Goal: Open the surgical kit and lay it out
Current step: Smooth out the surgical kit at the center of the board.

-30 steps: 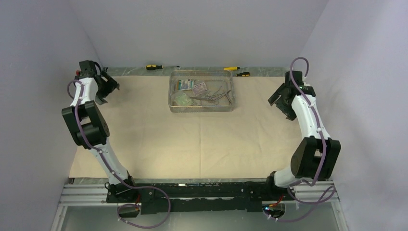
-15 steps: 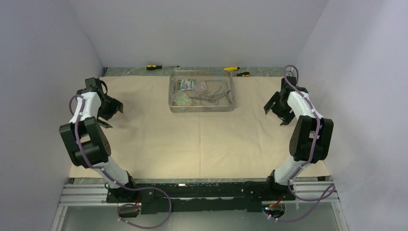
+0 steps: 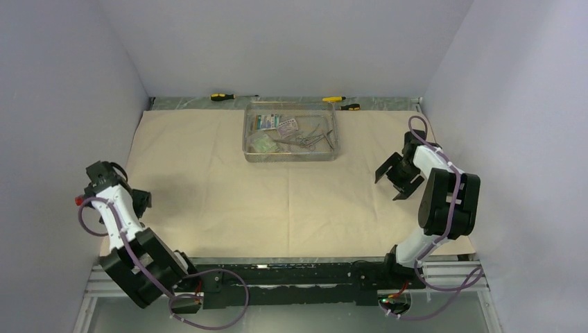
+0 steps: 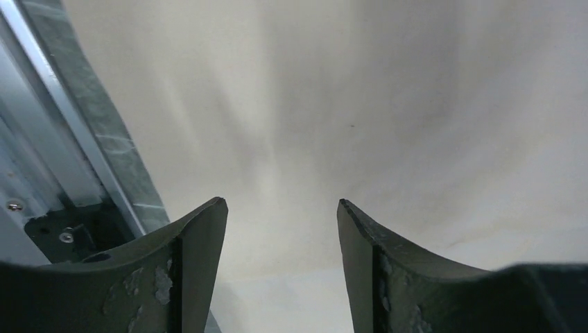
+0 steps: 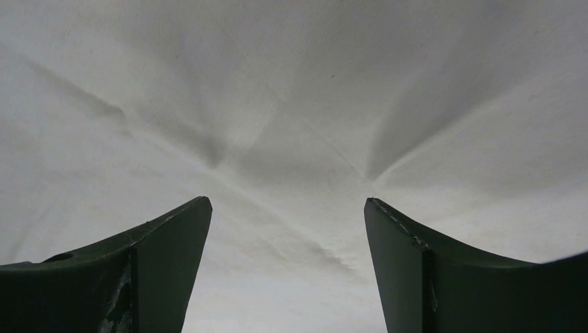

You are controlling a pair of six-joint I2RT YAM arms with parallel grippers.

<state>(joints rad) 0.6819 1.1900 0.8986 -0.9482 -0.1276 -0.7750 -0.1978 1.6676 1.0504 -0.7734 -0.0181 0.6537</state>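
Beige cloth (image 3: pixel 277 201), matte and creased, lies flat beneath both pincers. The left pincer (image 4: pixel 281 208), fingers spread and empty, hovers over the cloth's near left edge, with the marbled tabletop (image 4: pixel 104 132) and a metal rail (image 4: pixel 41 152) just on its near side. The right pincer (image 5: pixel 288 201), likewise spread and empty, hangs above crossing fold lines. Far ahead, between the two, a rectangular wire-mesh tray (image 3: pixel 291 158) holds steel clamps (image 3: pixel 308 139) and printed packets (image 3: pixel 276 123). Two yellow-and-black screwdrivers (image 3: pixel 232 96) lie beyond it.

— What colour is the large flat wrap cloth (image 3: pixel 277 201)?
— Plain beige, no pattern. The rectangular wire-mesh tray (image 3: pixel 291 159) is silver, and the slim screwdrivers (image 3: pixel 223 96) have yellow-and-black handles.
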